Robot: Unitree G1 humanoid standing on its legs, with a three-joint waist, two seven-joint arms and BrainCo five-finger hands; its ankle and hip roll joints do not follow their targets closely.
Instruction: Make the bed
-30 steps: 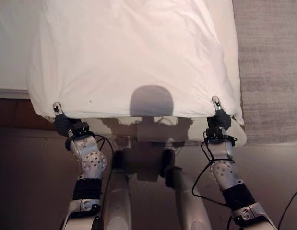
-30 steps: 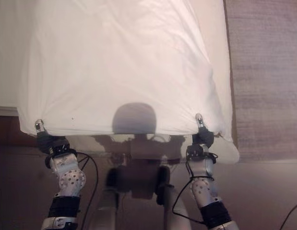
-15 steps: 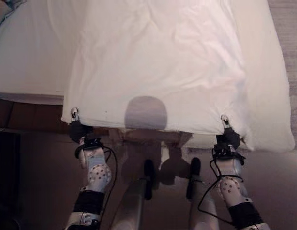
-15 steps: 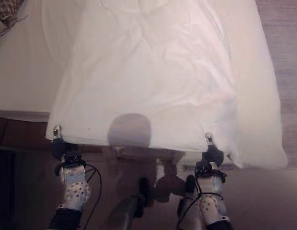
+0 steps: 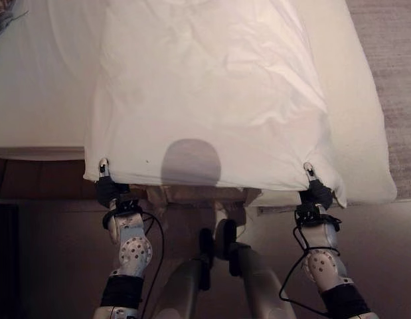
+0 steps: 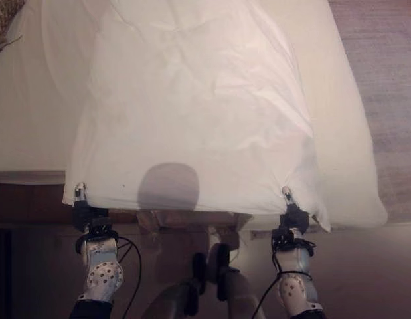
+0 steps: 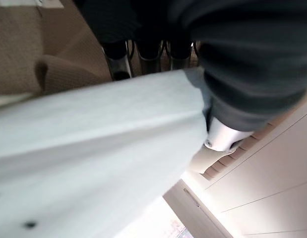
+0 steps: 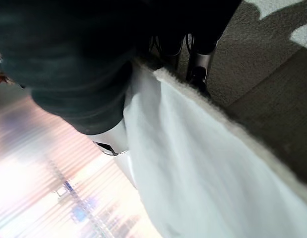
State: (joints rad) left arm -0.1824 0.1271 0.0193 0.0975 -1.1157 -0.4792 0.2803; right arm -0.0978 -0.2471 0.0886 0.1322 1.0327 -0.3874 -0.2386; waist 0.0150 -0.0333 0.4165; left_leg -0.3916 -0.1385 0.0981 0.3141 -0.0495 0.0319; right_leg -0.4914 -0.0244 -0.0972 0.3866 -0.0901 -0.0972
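A white sheet [image 5: 205, 100] lies spread lengthwise over the bed [image 5: 39, 100], running from the far end toward the robot, and its near edge hangs stretched between the robot's two hands just past the near edge of the mattress. The left hand [image 5: 104, 179] grips the sheet's near left corner: in the left wrist view the thumb [image 7: 220, 136] presses on one face of the cloth while the fingers [image 7: 118, 62] curl against the other, so the hand is pinching the sheet. The right hand [image 5: 314, 186] holds the near right corner in the same way; in the right wrist view the thumb [image 8: 111, 141] lies on one side of the hem and the fingers [image 8: 200, 67] on the other, clamping the white fabric between them. In the head views one silver finger shows above the hem at each corner, with the dark wrist cover just below it. The sheet is fairly smooth, with shallow creases running across its middle and toward the right corner. It covers the central part of the bed, and a strip of bare cream mattress shows on the right. To the right of the bed lies a grey carpet [image 5: 394, 66], and a darker floor [image 5: 46, 266] lies on the near side.
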